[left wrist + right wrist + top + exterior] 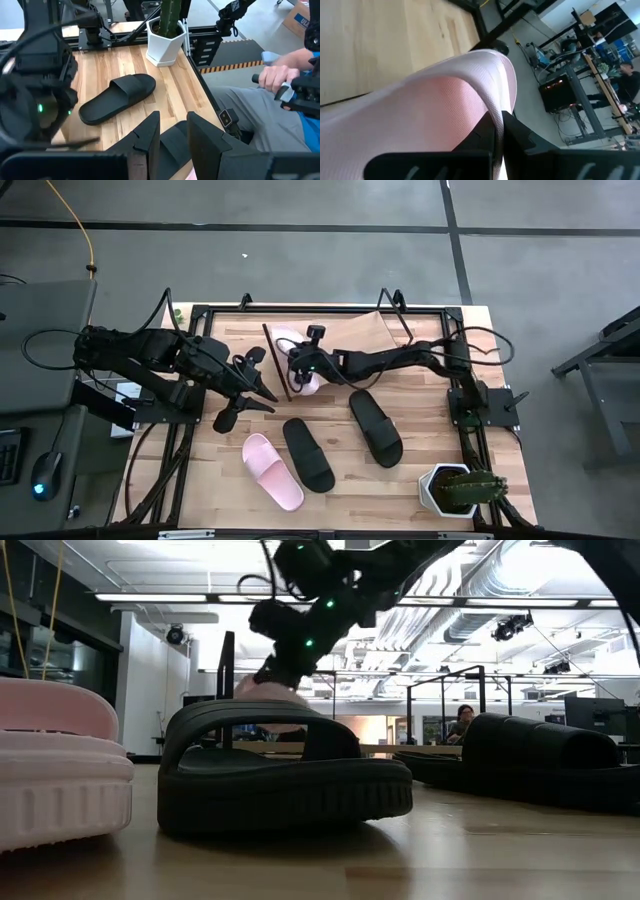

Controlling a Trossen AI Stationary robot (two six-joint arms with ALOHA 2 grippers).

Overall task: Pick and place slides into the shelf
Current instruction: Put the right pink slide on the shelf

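High view: right gripper (297,368) jaws clenched on pink slide (305,366) at shelf (330,330) left end, long axis unclear. Left gripper (262,387) jaws part-open, empty, just beside it.

The right arm reaches across to the shelf (335,330), its right gripper (298,370) raised at the shelf's left end with both fingers clamped on the strap of a pale pink slide (305,376). The left arm is extended toward the same end; its left gripper (262,388) hovers just left of the shelf, fingers parted and holding nothing.
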